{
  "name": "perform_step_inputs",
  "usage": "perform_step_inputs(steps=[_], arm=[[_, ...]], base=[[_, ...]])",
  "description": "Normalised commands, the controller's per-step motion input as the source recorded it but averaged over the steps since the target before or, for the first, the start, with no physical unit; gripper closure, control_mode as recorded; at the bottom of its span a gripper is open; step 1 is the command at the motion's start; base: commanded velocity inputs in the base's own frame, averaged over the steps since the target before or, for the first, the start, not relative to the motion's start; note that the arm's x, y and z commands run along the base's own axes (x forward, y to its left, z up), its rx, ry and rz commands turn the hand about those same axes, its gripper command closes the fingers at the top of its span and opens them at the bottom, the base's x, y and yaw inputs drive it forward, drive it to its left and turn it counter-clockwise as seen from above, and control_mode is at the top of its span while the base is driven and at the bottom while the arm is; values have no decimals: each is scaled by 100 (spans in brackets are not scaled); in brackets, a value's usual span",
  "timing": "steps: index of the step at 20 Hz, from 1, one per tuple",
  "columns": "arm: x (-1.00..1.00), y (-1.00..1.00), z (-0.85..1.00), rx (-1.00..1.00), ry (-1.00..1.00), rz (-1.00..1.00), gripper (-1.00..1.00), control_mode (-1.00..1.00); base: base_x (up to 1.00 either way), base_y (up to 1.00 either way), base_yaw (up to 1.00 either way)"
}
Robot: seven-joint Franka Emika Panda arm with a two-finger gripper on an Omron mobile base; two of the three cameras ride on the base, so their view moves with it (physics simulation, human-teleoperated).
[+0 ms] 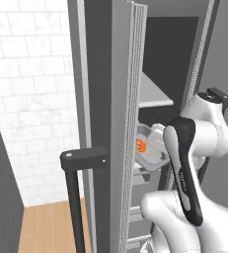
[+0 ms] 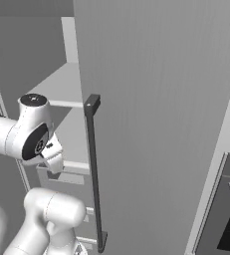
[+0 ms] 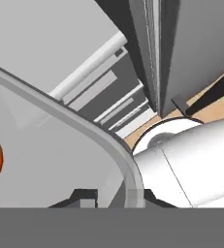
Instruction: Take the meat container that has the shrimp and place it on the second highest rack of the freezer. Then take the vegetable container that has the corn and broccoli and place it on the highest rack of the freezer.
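White robot arm reaching into the open freezer [image 1: 110,99], its end effector [image 3: 108,198] apparently gripping the rim of the meat container [image 1: 152,148] with the shrimp [image 1: 140,145], held just below the freezer's upper shelf, not yet set down; vegetable container still to come

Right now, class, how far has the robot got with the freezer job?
Done: the freezer door stands open. In hand: the meat container with the shrimp is held up inside the freezer, below the upper shelf. Left: setting it down, then the whole vegetable step.
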Motion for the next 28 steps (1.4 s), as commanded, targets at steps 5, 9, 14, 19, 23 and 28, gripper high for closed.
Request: perform_step_inputs(steps=[5, 9, 14, 19, 23, 28], arm=[[93, 18, -66, 0, 0, 0, 100, -100], [91, 2, -63, -1, 0, -6, 100, -100], [72, 4, -65, -3, -1, -9, 100, -100], [72, 1, -31, -1, -1, -6, 100, -100], [72, 1, -21, 0, 0, -3, 100, -100], [57, 8, -28, 0, 0, -1, 100, -100]], base=[[0, 0, 0], [0, 0, 0], [0, 0, 0], [0, 0, 0], [0, 0, 0], [0, 0, 0]])
